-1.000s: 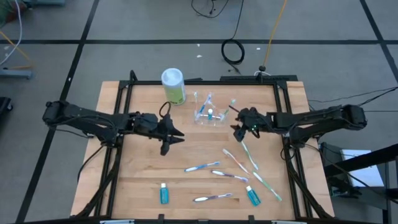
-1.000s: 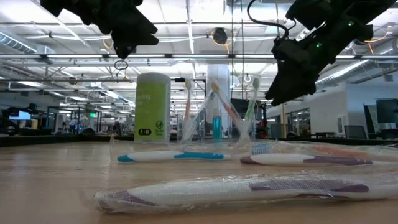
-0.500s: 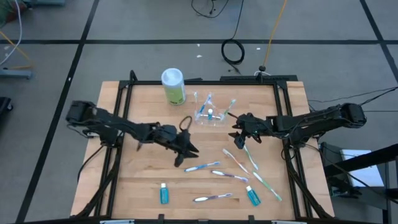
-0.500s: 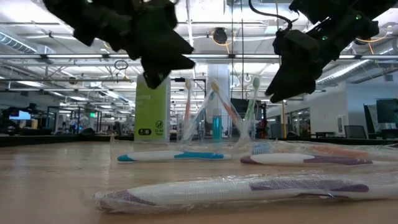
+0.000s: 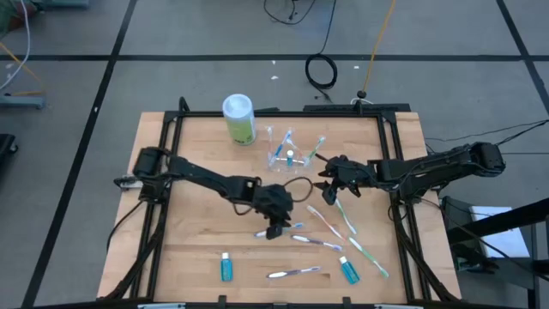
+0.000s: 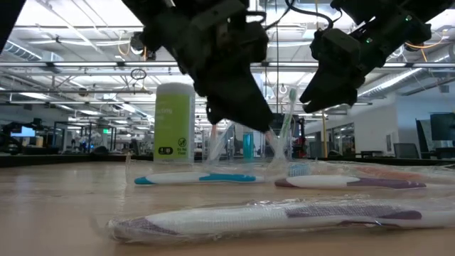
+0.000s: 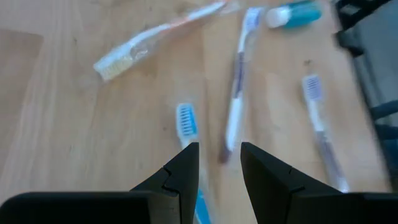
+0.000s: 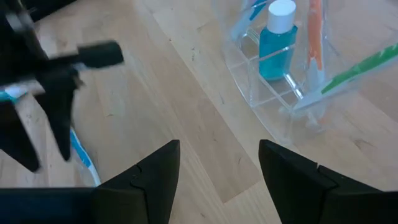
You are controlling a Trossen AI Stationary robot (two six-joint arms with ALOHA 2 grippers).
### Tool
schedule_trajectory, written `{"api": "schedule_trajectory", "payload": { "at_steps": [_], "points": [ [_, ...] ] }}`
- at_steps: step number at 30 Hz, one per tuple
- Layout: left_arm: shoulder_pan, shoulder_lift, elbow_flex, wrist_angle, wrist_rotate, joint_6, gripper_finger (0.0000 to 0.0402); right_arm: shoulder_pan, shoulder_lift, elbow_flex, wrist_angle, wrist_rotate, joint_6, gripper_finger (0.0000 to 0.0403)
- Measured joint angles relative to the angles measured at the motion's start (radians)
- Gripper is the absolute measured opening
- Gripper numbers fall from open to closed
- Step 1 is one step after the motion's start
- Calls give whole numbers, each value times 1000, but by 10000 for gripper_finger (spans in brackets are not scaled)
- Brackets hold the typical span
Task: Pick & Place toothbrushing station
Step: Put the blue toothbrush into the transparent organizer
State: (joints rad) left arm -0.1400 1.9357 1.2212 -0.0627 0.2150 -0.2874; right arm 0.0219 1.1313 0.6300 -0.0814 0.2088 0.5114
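Observation:
A clear plastic holder stands at the table's far middle, with a blue white-capped tube, a green toothbrush and other brushes upright in it. A blue toothbrush lies flat at mid-table. My left gripper is open just above it, and the brush handle runs between its fingers; the low view shows this gripper off the table. My right gripper is open and empty to the right of the holder, above the table.
A green canister with a white lid stands far left of the holder. Purple, orange and green toothbrushes lie at the near right. Two blue tubes and another purple brush lie near the front edge.
My left gripper has swept from left of the holder toward the table's right and near edges and has come down over the blue toothbrush. The things on the table have stayed in place.

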Motion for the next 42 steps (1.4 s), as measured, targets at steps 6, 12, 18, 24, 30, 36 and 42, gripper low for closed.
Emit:
{"api": "schedule_trajectory", "payload": {
  "at_steps": [6,12,18,24,30,36,42],
  "points": [
    [-8,103,78,-16,-6,65,122,0,0,0,2,-1,0,211],
    [-6,148,89,-20,-11,59,122,0,0,0,2,-1,0,210],
    [-6,166,90,-56,-88,89,122,0,0,0,2,-1,0,210],
    [-6,171,92,-112,-129,127,91,0,0,0,2,-2,0,210],
    [1,166,92,-129,-122,128,11,0,0,0,2,-2,0,210],
    [23,89,83,-219,-60,121,16,0,0,0,1,-2,0,210],
    [48,-73,88,-276,-170,234,8,0,0,0,-1,-2,0,210]
  ]
}}
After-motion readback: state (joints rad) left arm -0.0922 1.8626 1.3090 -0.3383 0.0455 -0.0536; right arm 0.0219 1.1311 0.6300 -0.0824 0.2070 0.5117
